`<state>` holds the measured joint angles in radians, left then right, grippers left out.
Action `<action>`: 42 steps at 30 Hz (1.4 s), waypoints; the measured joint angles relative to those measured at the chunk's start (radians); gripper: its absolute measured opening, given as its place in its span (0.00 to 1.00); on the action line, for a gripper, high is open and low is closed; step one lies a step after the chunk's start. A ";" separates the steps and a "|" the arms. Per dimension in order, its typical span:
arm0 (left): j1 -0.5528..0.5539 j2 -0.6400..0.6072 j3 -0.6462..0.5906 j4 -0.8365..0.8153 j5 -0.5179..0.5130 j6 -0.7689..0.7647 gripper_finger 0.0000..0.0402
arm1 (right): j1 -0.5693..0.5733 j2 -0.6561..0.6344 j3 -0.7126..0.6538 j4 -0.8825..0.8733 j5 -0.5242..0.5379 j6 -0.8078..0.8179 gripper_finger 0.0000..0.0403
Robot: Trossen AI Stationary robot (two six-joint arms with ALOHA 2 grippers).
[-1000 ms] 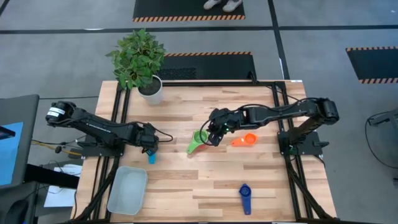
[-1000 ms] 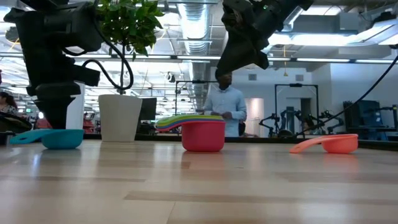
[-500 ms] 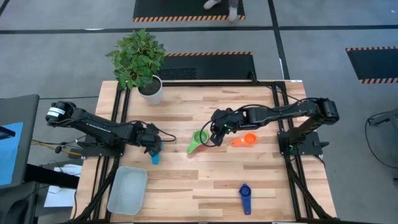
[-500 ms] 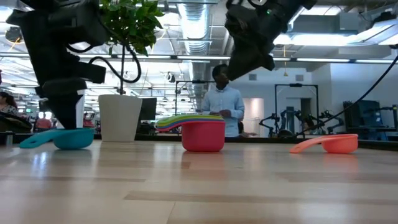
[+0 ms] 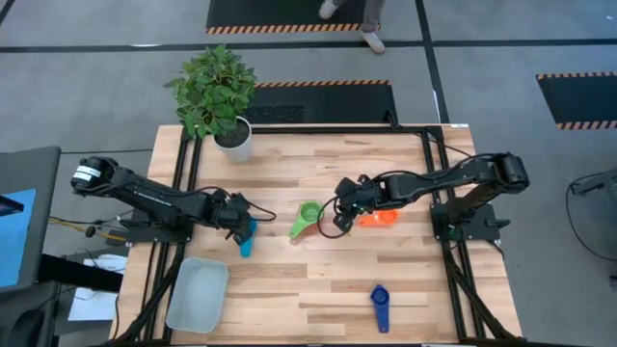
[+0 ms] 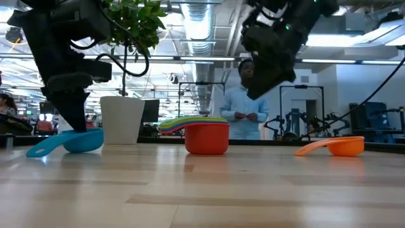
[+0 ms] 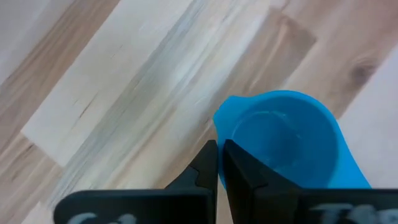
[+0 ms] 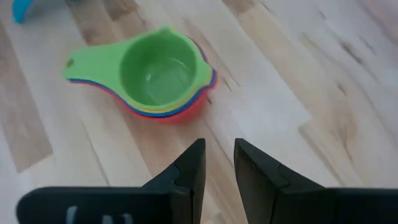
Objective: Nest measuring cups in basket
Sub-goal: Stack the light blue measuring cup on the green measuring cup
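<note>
My left gripper (image 5: 241,227) is shut on the light blue cup (image 7: 280,140), left of the table's middle. In the low view that cup (image 6: 76,140) is tilted, with its handle (image 6: 38,151) drooping toward the wood. The nested stack, green cup on top (image 8: 155,78) and red cup at the bottom (image 6: 207,136), sits on its base at mid-table (image 5: 307,217). My right gripper (image 8: 219,155) is open and hovers just right of the stack (image 5: 339,210), touching nothing. The orange cup (image 5: 384,218) lies partly under the right arm. The dark blue cup (image 5: 380,304) lies near the front edge. The basket (image 5: 198,294) stands at the front left. My left gripper pinches the light blue cup's wall at its rim (image 7: 217,127), one finger inside the bowl and one outside. The fingers point down from above, slanting in from the table's left. The cup hangs tilted, handle low. Whether it touches the table I cannot tell.
A white plant pot (image 5: 233,138) with a leafy plant stands at the far left corner. A person (image 6: 248,107) stands in the room beyond the table. Bare wood lies between the stack and the basket.
My left gripper has carried the light blue cup a little toward the table's right, and the cup has tipped from flat to tilted, handle down. My right gripper has drawn away from the nested stack toward the table's right. The stack has stayed in place.
</note>
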<state>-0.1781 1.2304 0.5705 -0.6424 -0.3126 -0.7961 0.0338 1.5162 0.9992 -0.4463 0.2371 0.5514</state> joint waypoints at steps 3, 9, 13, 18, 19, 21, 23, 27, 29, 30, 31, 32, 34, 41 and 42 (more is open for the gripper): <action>-0.003 0.000 0.000 0.037 0.002 0.032 0.00 | 0.002 -0.022 -0.072 0.033 0.000 0.049 0.27; 0.011 0.000 0.000 0.120 0.000 0.083 0.00 | 0.024 -0.093 -0.174 0.116 -0.003 0.083 0.27; 0.017 0.000 0.000 0.177 0.000 0.114 0.00 | 0.040 -0.157 -0.223 0.147 -0.003 0.097 0.27; 0.016 0.000 0.000 0.205 0.002 0.134 0.00 | 0.062 -0.236 -0.273 0.167 0.005 0.112 0.27; 0.016 0.000 0.001 0.206 0.002 0.134 0.00 | 0.067 -0.251 -0.283 0.179 0.005 0.112 0.27; 0.016 0.000 0.001 0.211 0.002 0.138 0.00 | 0.072 -0.278 -0.308 0.205 0.006 0.114 0.27; 0.016 0.000 0.001 0.213 -0.003 0.139 0.00 | 0.080 -0.299 -0.324 0.203 0.009 0.114 0.27; 0.016 0.000 0.001 0.226 -0.019 0.164 0.00 | 0.097 -0.316 -0.343 0.206 0.036 0.086 0.27; 0.016 0.000 0.001 0.249 -0.026 0.190 0.00 | 0.098 -0.314 -0.355 0.182 0.044 0.047 0.27; 0.016 0.000 0.001 0.264 -0.026 0.199 0.00 | 0.098 -0.307 -0.358 0.160 0.046 0.048 0.27; 0.016 0.000 0.001 0.278 -0.026 0.209 0.00 | 0.097 -0.295 -0.361 0.147 0.046 0.058 0.27; 0.016 0.000 0.001 0.288 -0.027 0.218 0.00 | 0.097 -0.286 -0.362 0.125 0.048 0.070 0.27; 0.016 0.000 0.001 0.319 -0.027 0.237 0.00 | 0.100 -0.274 -0.363 0.096 0.072 0.082 0.27; 0.016 0.000 0.001 0.426 -0.027 0.268 0.00 | 0.140 -0.294 -0.363 0.080 0.161 0.094 0.27; 0.016 0.000 0.001 0.437 -0.026 0.274 0.00 | 0.144 -0.305 -0.364 0.079 0.170 0.092 0.27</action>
<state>-0.1619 1.2308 0.5716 -0.2049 -0.3386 -0.5223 0.1776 1.2110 0.6356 -0.3670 0.4073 0.6436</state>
